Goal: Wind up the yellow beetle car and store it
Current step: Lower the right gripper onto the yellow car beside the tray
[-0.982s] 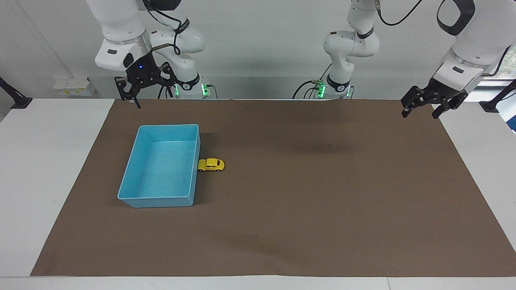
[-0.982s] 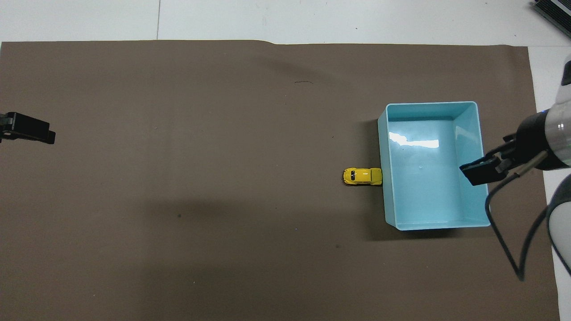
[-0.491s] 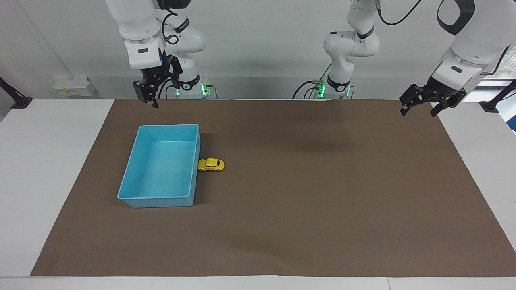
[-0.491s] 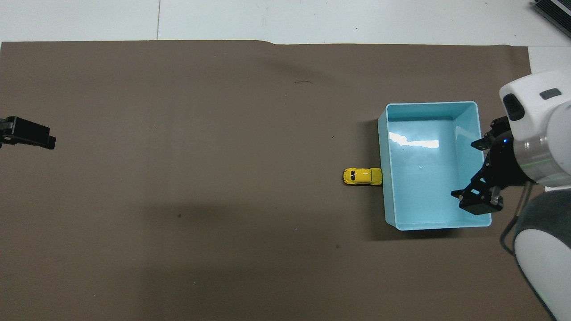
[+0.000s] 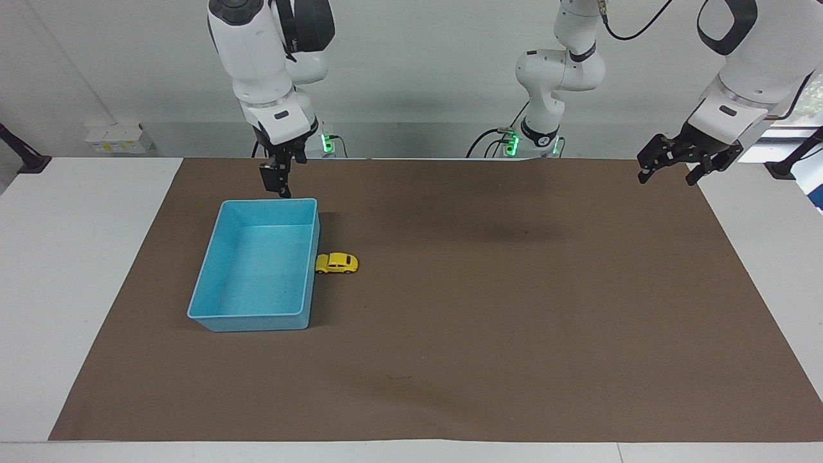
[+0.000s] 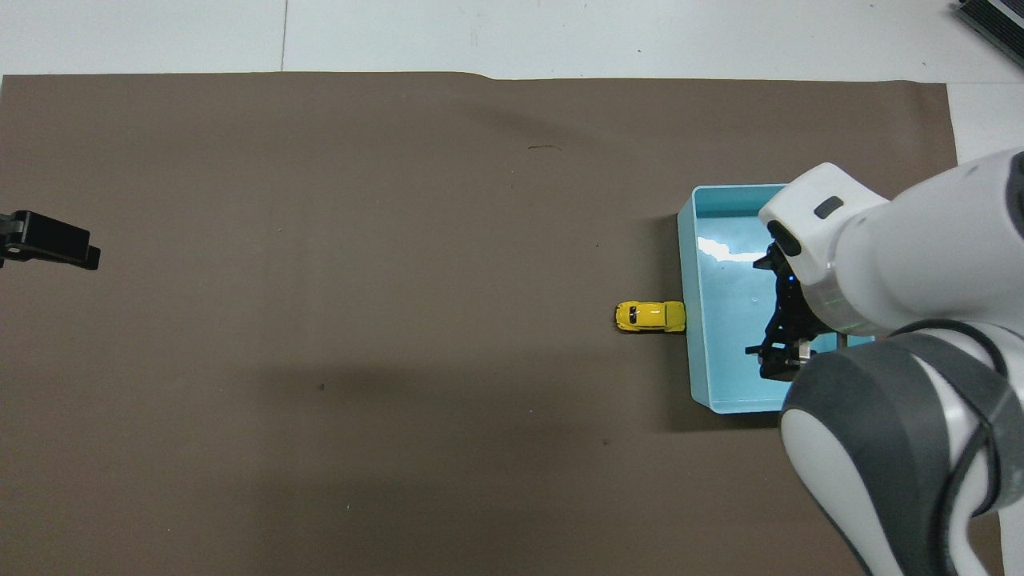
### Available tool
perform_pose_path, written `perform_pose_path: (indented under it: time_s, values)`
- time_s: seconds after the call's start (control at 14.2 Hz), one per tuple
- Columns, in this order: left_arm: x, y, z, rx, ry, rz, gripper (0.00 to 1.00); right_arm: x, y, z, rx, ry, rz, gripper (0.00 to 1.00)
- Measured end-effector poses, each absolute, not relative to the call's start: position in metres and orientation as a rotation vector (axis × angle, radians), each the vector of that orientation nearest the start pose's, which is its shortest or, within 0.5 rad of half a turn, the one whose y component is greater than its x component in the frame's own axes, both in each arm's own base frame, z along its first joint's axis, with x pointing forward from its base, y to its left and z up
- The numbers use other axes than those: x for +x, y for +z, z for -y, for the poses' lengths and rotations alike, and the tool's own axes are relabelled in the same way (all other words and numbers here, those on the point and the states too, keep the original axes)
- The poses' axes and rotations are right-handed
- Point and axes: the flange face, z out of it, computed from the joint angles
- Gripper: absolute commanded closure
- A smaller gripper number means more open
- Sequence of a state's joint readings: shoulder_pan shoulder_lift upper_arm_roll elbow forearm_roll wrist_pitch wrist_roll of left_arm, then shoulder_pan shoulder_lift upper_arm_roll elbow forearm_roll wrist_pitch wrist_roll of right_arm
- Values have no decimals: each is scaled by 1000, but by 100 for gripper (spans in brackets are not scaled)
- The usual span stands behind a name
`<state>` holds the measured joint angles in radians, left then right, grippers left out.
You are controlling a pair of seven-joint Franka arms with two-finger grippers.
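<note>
two grippers i see, both empty with jaws spread: the right gripper point(image 5: 281, 185) hangs over the blue bin, and the left gripper point(image 5: 672, 168) waits over the mat's point(image 5: 514, 308) side at the left arm's end. the yellow beetle car point(image 5: 336, 263) sits on the mat, touching the bin's wall.

yellow toy car point(image 6: 650, 317) sits on the brown mat point(image 6: 360, 320), touching the blue bin point(image 6: 688, 352); right claw point(image 6: 780, 360) hangs over the bin, empty; left claw point(image 6: 50, 242) shows at the mat's edge, well apart
</note>
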<state>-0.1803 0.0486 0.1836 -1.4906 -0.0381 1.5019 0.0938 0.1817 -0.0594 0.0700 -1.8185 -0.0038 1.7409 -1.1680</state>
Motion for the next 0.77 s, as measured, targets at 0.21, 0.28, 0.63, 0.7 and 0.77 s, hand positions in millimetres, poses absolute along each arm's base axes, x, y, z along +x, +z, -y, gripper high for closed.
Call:
perform_pose_path:
  time_s: [0.21,0.28,0.63,0.7,0.77]
  values:
    - [563,629,5,-3169,56,-147,0,534,515,-149,-2286,54,2136,0]
    - [563,629,5,-3169,57,-147,0,537,503,-154,-2266,53,2156,0]
    - [563,629,7,-3169,58,-152,0,538,453,-167,-2225,31,2204,0]
    - [563,629,7,-3169,58,-151,0,537,445,-167,-2219,34,2209,0]
    - [563,629,6,-3169,58,-150,0,536,437,-167,-2214,34,2213,0]
